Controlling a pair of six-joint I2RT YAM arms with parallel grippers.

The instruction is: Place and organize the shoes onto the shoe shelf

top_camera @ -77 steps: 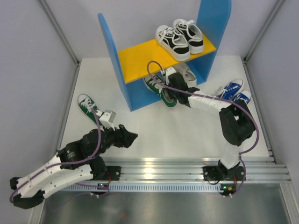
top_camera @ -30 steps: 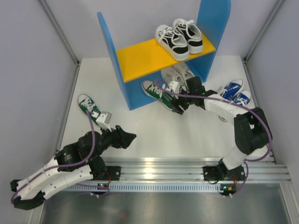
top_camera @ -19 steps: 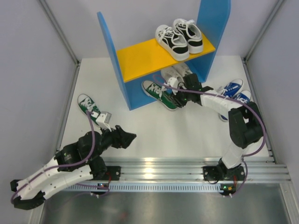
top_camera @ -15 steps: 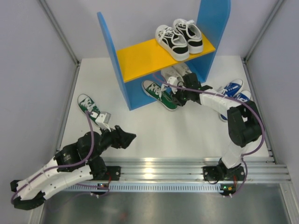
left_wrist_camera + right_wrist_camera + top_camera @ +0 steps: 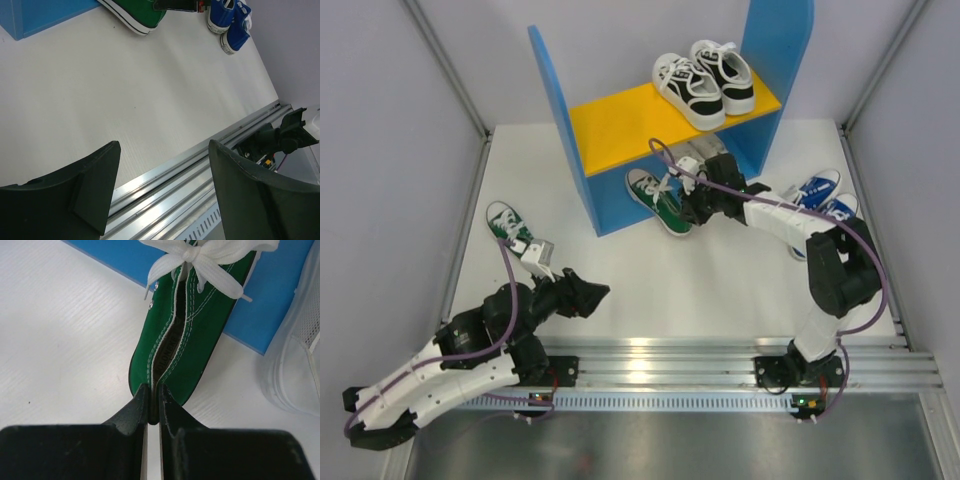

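- A silver metal rail (image 5: 720, 362) runs along the near edge of the white table (image 5: 650, 285), with both arm bases bolted to it.
- The left arm is held over the near-left corner. Its black two-finger left gripper (image 5: 588, 296) (image 5: 164, 150) has its jaws spread wide and holds nothing. It is well above the tabletop.
- Just beyond that arm's wrist, near the table's left edge, lies a lone green sneaker (image 5: 506, 222), well apart from the other shoes.
- The right arm reaches in from the near right towards the middle of the table. Its black right gripper (image 5: 688, 205) (image 5: 154, 402) is pinched tight on the heel rim of a green canvas lace-up sneaker (image 5: 655, 195) (image 5: 192, 335) (image 5: 135, 15) with white laces.
- That held shoe is at the front of the shelf opening, its heel out over the table and its toe over the shelf's blue bottom board, pointing towards the left blue panel.
- To the right, outside the right panel, a pair of blue sneakers (image 5: 820, 197) (image 5: 227, 20) with white toe caps lies side by side, touching.
- A pair of white mesh sneakers (image 5: 705, 160) (image 5: 295, 360) stands on the shelf's blue bottom board under the upper board, just beside the held green shoe.
- Farthest back stands the shoe shelf (image 5: 565, 130) (image 5: 40, 15), with tall blue side panels and an orange-yellow board (image 5: 620, 120). A black-and-white pair (image 5: 705, 80) sits on the board's right half.
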